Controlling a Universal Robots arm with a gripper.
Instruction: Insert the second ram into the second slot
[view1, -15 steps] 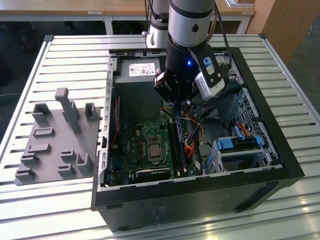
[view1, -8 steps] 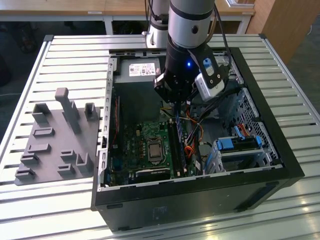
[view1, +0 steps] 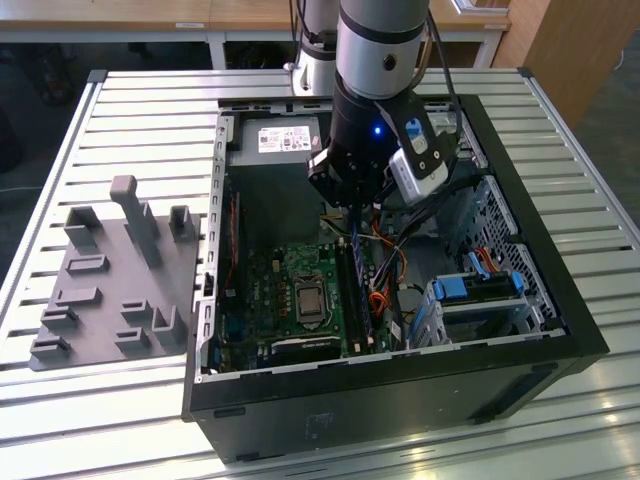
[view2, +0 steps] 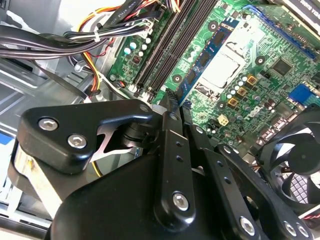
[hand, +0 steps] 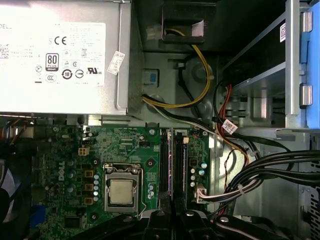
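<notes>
My gripper (view1: 352, 216) hangs inside the open computer case (view1: 400, 390), over the motherboard. It is shut on the second ram (view2: 205, 57), a thin dark-blue stick with dark chips that runs out from the fingertips. In the first wrist view the ram (hand: 172, 170) shows edge-on as a thin line between my fingers (hand: 159, 220), lined up along the black memory slots (hand: 179, 170). In the exterior view the stick (view1: 354, 240) hangs just above the slots (view1: 350, 290). Whether it touches a slot, and which one is the second slot, I cannot tell.
A silver power supply (hand: 60, 55) fills the case's far end. The processor socket (hand: 121, 190) lies beside the slots, and cable bundles (hand: 260, 170) run on their other side. Blue drive brackets (view1: 480, 285) sit at the exterior view's right, a grey fixture plate (view1: 110, 280) at its left.
</notes>
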